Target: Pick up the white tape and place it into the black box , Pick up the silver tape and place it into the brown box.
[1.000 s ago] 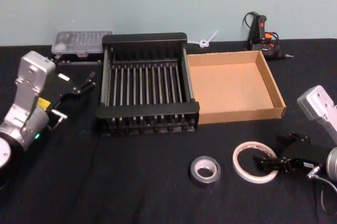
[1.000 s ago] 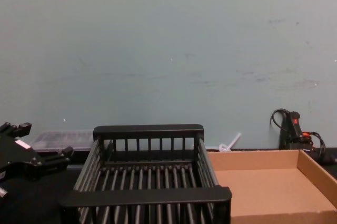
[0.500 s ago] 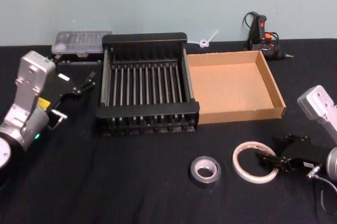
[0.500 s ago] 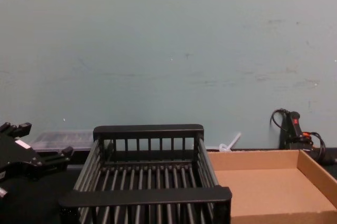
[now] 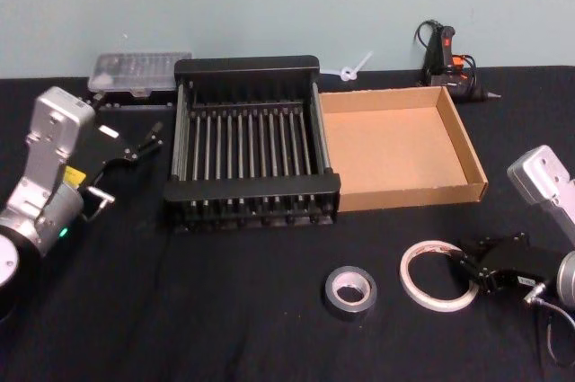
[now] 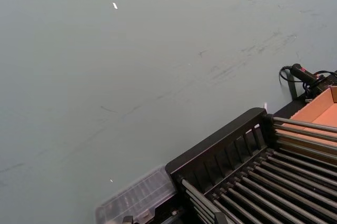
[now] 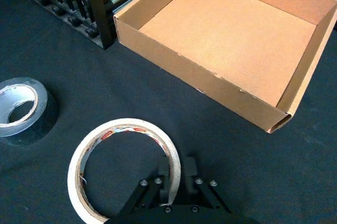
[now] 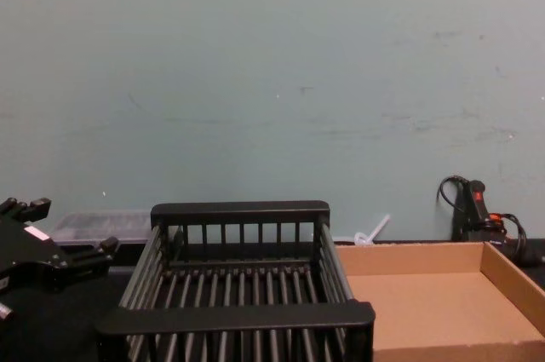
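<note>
Right gripper (image 7: pixel 176 174) closing on the thin white tape ring (image 5: pixel 436 275).
The ring lies flat on the black tabletop (image 5: pixel 225 310), just beside the thick grey-silver tape roll (image 5: pixel 350 292); the left gripper (image 5: pixel 144 144) sits parked beside the black slatted crate (image 5: pixel 252 186), fingers apart.

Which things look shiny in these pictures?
In the right wrist view, the silver tape shows pale glare along its inner core. In the head view, the left gripper sits by the black box, whose bars catch thin highlights.
</note>
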Robot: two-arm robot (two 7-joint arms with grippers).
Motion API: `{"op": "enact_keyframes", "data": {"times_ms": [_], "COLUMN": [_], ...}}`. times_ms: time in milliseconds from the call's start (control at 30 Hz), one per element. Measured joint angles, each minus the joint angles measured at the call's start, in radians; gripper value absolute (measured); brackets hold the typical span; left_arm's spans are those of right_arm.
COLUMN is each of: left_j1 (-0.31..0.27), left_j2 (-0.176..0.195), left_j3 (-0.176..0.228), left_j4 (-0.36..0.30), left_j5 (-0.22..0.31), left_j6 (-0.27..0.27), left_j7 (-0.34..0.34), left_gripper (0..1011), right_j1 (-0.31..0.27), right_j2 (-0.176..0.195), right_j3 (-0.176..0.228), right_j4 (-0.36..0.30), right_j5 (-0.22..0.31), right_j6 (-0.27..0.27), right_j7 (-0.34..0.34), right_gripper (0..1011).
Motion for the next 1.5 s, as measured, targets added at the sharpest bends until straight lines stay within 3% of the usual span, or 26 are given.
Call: {"op": "enact_keyframes", "data": {"times_ms": [100, 233, 767, 1200, 1500], "left_j1": [0.0, 0.0, 0.0, 0.0, 0.0], "left_j2": [0.0, 0.0, 0.0, 0.0, 0.0], "left_j3": [0.0, 0.0, 0.0, 0.0, 0.0], "left_j4": [0.0, 0.0, 0.0, 0.0, 0.0], "left_j5": [0.0, 0.0, 0.0, 0.0, 0.0], "left_j6": [0.0, 0.0, 0.0, 0.0, 0.0], "left_j7": [0.0, 0.0, 0.0, 0.0, 0.0], "left_gripper": [1001, 1001, 1001, 1001, 1001], "right_j1": [0.0, 0.0, -0.001, -0.022, 0.034], "right_j2": [0.0, 0.0, -0.001, -0.018, -0.043], "right_j3": [0.0, 0.0, 0.002, 0.073, 0.056], "right_j4": [0.0, 0.0, 0.0, -0.044, -0.05], "right_j5": [0.0, 0.0, 0.0, 0.07, 0.064], "right_j6": [0.0, 0.0, -0.002, -0.045, -0.059], "right_j7": [0.0, 0.0, 0.0, -0.016, -0.04], "right_gripper": [126, 90, 90, 90, 90]}}
